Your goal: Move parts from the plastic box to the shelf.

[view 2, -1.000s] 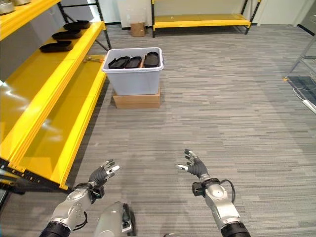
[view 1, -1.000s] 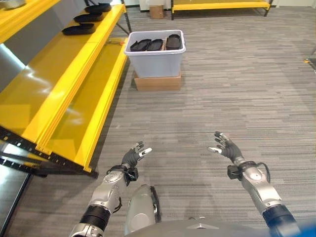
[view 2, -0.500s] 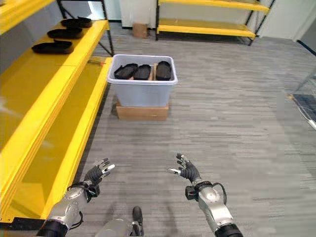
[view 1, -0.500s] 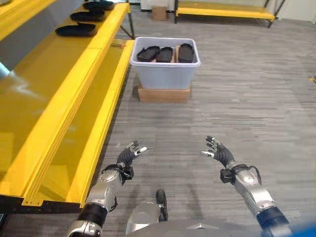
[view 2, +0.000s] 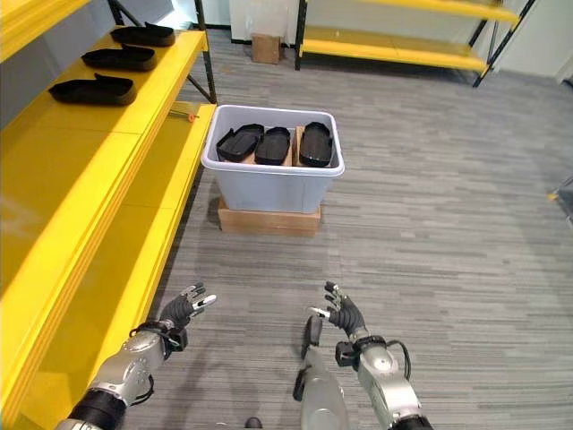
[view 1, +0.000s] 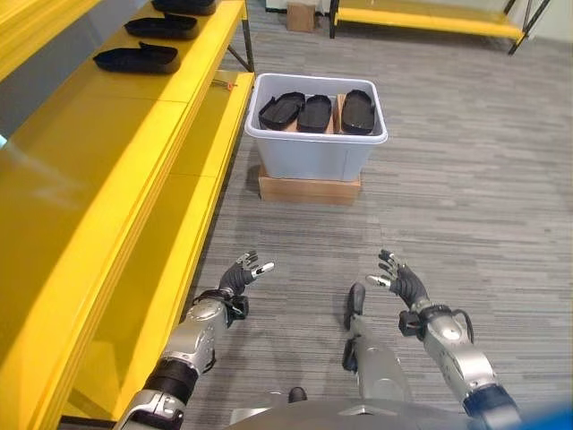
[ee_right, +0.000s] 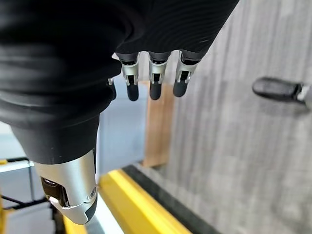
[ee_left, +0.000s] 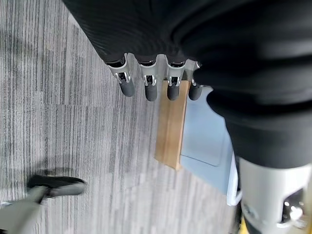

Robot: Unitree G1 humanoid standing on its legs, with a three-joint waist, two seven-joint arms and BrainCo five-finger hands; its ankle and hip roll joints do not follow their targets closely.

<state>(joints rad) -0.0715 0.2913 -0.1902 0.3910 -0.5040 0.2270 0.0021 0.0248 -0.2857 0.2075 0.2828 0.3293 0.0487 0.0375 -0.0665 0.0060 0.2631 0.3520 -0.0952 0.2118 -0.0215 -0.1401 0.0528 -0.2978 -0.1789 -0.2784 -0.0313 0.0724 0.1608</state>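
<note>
in the left eye view the plastic box [view 1: 320,141] is sitting in the upper middle of the frame on a low cardboard base [view 1: 309,188], with three black parts [view 1: 316,112] lying side by side inside it. the left hand [view 1: 240,278] is hovering at lower centre-left and the right hand [view 1: 401,282] at lower centre-right, both with fingers spread and holding nothing, well apart from the box. the yellow shelf [view 1: 107,152] is running down the left side, and more black parts [view 1: 136,59] are already resting on it at upper left.

judging from this, the step in hand is the approach. doing it well means closing in until the box is within reach, squaring up to its open top, and bringing both spread hands down over one part rather than two.

in the right eye view the same box [view 2: 272,170] is showing at upper centre, parts [view 2: 274,144] inside, hands low in the frame and empty.

in the left wrist view the fingers [ee_left: 148,87] are hanging relaxed and apart, with the box's pale wall [ee_left: 207,139] and the cardboard edge [ee_left: 171,124] past them.

in the right wrist view the fingers [ee_right: 154,82] are likewise loose, gripping nothing.

the floor [view 1: 466,179] is grey striped carpet, and a second yellow rack [view 1: 421,16] is standing at the top of the left eye view with a small cardboard carton [view 1: 302,15] beside it.
</note>
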